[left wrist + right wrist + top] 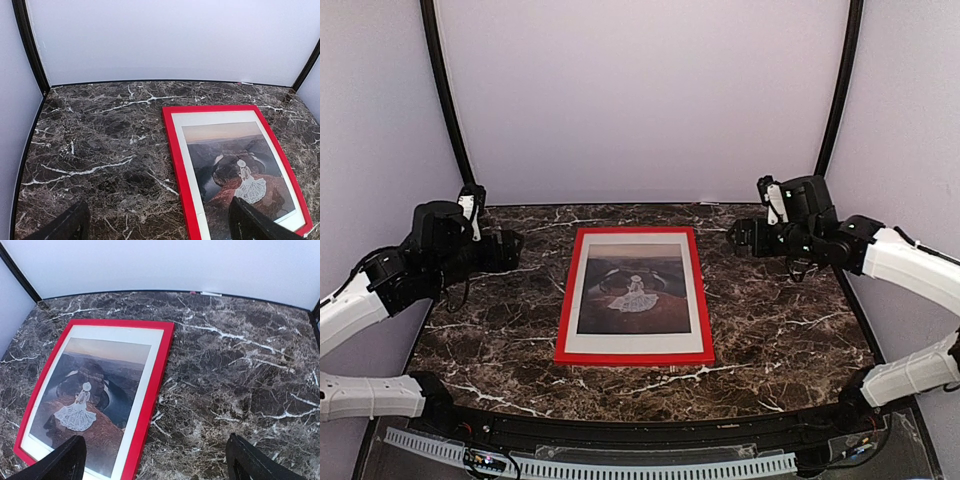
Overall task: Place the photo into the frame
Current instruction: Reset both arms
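Here the photo (pixel 634 290) is seen lying inside the red frame (pixel 632 356), flat on the counter (pixel 790 330); the left claw (pixel 157 225) and the right claw (pixel 150 460) are both spread, clear of it.

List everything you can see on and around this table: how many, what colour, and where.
frame: one, red, flat at the table's centre
photo: one, brownish canyon scene with a white figure and white border, face up inside the frame
table: one, dark brown marble with white veins
walls: three, white, left, back and right
poles: two, black, at the back corners
left gripper: one, black, open, above the table left of the frame
right gripper: one, black, open, above the table right of the frame
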Available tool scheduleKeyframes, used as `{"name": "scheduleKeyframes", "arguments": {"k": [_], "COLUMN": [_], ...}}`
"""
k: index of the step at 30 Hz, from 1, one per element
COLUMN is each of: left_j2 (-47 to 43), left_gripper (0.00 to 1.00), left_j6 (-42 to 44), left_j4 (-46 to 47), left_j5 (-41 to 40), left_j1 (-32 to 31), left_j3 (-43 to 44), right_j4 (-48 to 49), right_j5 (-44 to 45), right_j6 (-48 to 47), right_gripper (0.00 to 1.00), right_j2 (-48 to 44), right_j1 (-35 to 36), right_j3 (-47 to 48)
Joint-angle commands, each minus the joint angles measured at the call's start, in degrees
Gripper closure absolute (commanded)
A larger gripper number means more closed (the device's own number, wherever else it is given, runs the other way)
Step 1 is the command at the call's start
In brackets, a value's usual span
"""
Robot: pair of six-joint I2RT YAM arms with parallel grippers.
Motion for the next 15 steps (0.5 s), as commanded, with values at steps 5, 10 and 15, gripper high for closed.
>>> {"name": "scheduleKeyframes", "arguments": {"k": [5,10,15], "left_j2": [-7.6,-10.2,-10.2], "left_gripper": [0.01,0.01,0.01], "left_j6": [3.6,6.1,6.7], "left_j4": [5.9,8.4,8.7], "left_j5": [-6.3,-7.4,-7.8], "left_j1": [0.4,0.4,0.4], "left_j3": [-3.4,-6.2,-6.2], "right_j4": [8.9,10.0,11.8], "right_j5": [2.2,5.0,5.7], "right_j6": [-5.5,-6.4,-7.0], "right_gripper": [0.01,0.01,0.01], "right_j2": [-7.7,-7.9,-8.8], "right_j1": [-0.5,-0.4,-0.4], "right_j3": [-4.9,-6.0,-6.4]}}
